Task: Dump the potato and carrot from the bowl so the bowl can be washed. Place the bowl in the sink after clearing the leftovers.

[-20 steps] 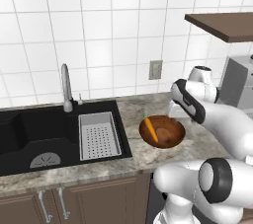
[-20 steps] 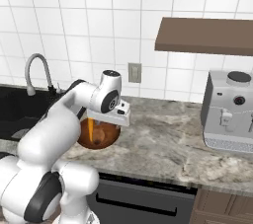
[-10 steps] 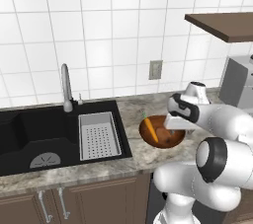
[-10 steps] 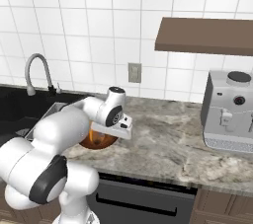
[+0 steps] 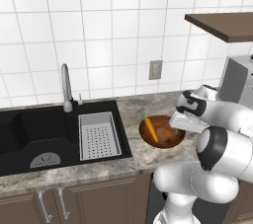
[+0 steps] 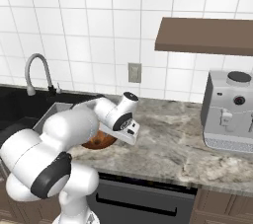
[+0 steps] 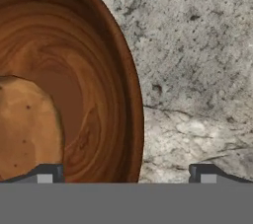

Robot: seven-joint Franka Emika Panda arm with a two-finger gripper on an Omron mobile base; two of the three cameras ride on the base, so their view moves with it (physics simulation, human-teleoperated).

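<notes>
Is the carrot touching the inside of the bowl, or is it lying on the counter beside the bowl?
Touching. The left base view shows the carrot lying inside the bowl, resting on its inner surface, within the rim.

The bowl (image 7: 99, 70) is glossy, grained reddish-brown wood. The counter (image 7: 197, 70) looks like mottled grey polished stone. The sink (image 5: 29, 134) is matt black; its faucet (image 5: 65, 87) is smooth metal.

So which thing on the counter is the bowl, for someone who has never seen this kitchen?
Start at the black sink and go right past its grey perforated tray. On the stone counter sits the bowl: round, shallow, glossy reddish-brown wood, with an orange carrot inside.
</notes>
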